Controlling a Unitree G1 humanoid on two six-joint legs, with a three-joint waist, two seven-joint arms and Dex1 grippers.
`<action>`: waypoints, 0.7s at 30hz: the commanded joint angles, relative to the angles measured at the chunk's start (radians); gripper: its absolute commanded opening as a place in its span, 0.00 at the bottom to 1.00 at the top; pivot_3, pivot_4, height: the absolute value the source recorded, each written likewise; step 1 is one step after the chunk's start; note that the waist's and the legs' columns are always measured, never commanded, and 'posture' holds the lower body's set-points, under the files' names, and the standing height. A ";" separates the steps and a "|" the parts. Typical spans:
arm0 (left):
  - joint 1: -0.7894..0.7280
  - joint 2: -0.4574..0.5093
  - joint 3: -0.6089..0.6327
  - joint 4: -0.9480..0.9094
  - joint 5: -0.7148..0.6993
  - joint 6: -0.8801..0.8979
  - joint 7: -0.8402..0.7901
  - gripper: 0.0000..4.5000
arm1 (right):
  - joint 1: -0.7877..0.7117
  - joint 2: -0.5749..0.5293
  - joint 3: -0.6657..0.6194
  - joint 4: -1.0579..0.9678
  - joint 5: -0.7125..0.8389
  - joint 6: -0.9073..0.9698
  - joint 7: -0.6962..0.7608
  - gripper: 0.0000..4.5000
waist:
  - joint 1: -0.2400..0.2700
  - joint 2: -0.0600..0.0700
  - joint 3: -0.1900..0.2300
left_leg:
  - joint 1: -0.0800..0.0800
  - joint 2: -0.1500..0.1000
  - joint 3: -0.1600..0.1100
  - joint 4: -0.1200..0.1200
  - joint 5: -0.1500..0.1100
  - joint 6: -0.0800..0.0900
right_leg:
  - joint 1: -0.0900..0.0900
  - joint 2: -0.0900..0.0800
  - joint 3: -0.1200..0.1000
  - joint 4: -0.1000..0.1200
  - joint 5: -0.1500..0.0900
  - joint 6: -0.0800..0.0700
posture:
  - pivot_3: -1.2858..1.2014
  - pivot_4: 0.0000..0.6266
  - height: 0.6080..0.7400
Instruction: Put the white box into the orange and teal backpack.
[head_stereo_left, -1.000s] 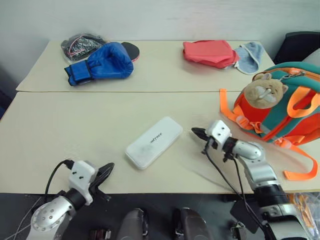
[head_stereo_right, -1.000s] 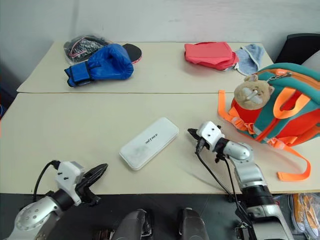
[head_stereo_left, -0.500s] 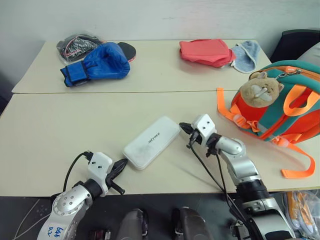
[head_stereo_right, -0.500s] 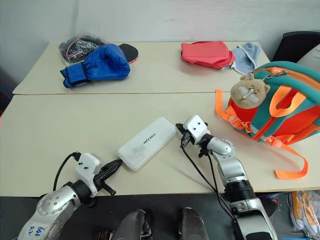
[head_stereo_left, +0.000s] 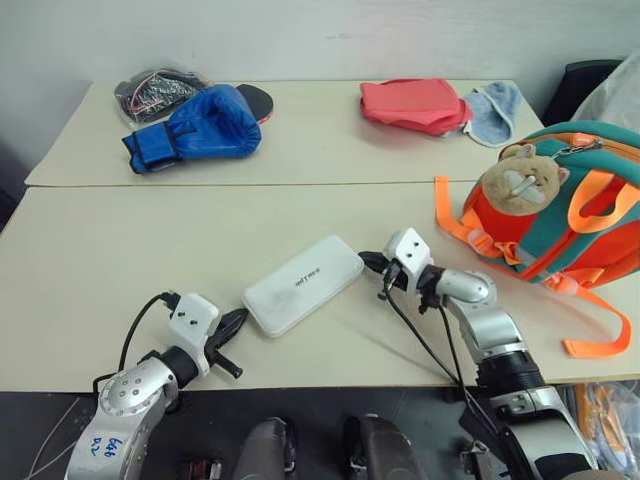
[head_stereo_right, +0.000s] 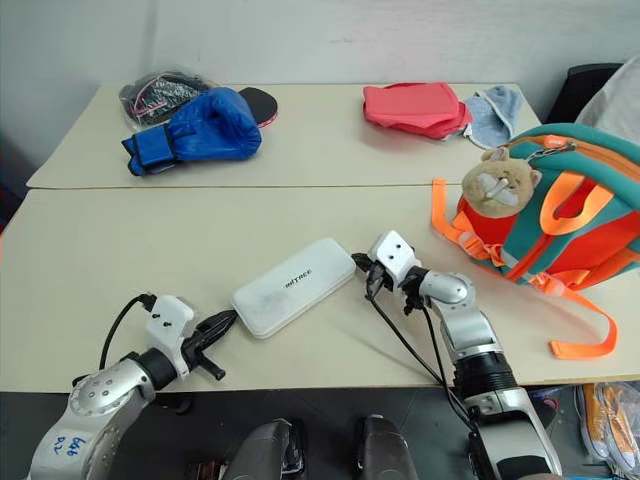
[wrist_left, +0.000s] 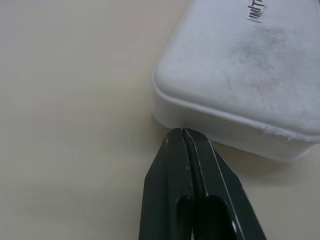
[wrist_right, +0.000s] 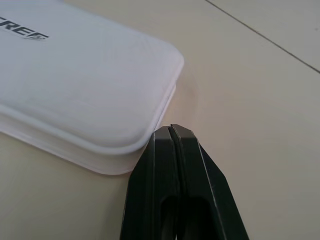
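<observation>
The white box (head_stereo_left: 303, 285) lies flat and slantwise on the near table, with dark lettering on its lid. My left gripper (head_stereo_left: 238, 322) is shut, and its tip (wrist_left: 182, 131) rests against the box's near end wall (wrist_left: 225, 135). My right gripper (head_stereo_left: 365, 261) is also shut, with its tip (wrist_right: 171, 128) at the box's far end corner (wrist_right: 150, 120). The orange and teal backpack (head_stereo_left: 575, 215) stands at the right, a tan plush toy (head_stereo_left: 520, 180) on its front. Its orange straps (head_stereo_left: 598, 335) trail over the table.
On the far table lie a blue boxing glove (head_stereo_left: 195, 125), a bag of cables (head_stereo_left: 155, 88), a folded red-pink cloth (head_stereo_left: 415, 103) and a light blue cloth (head_stereo_left: 492, 110). A seam (head_stereo_left: 250, 184) divides the two tables. The front table edge (head_stereo_left: 330, 383) runs just behind my wrists.
My left gripper has come forward to the box's near end. My right gripper has swung left to the box's far end. Both stayed shut.
</observation>
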 joint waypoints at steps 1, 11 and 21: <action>-0.030 0.056 -0.004 0.013 -0.010 -0.024 -0.067 0.01 | 0.042 -0.051 0.031 -0.148 0.107 0.021 0.178 0.00 | 0.001 0.000 0.000 | 0.000 0.000 0.000 0.000 0.000 0.000 | 0.000 0.000 0.000 0.000 0.000 0.000 | 0.52 0.24 1.00; -0.182 0.141 -0.080 0.134 -0.011 -0.059 -0.201 0.01 | 0.204 -0.217 0.004 -0.379 0.173 0.177 0.270 0.00 | 0.009 0.000 0.000 | 0.000 0.000 -0.001 -0.001 -0.002 0.003 | 0.000 -0.001 0.000 -0.001 0.000 0.000 | 0.52 0.24 1.00; -0.185 0.185 -0.076 0.157 -0.020 0.008 -0.236 0.05 | 0.283 -0.281 -0.063 -0.410 0.159 0.171 0.197 0.00 | 0.009 0.000 0.000 | 0.000 0.000 -0.001 -0.001 -0.001 0.000 | 0.000 0.000 0.000 -0.001 0.000 0.000 | 0.52 0.24 1.00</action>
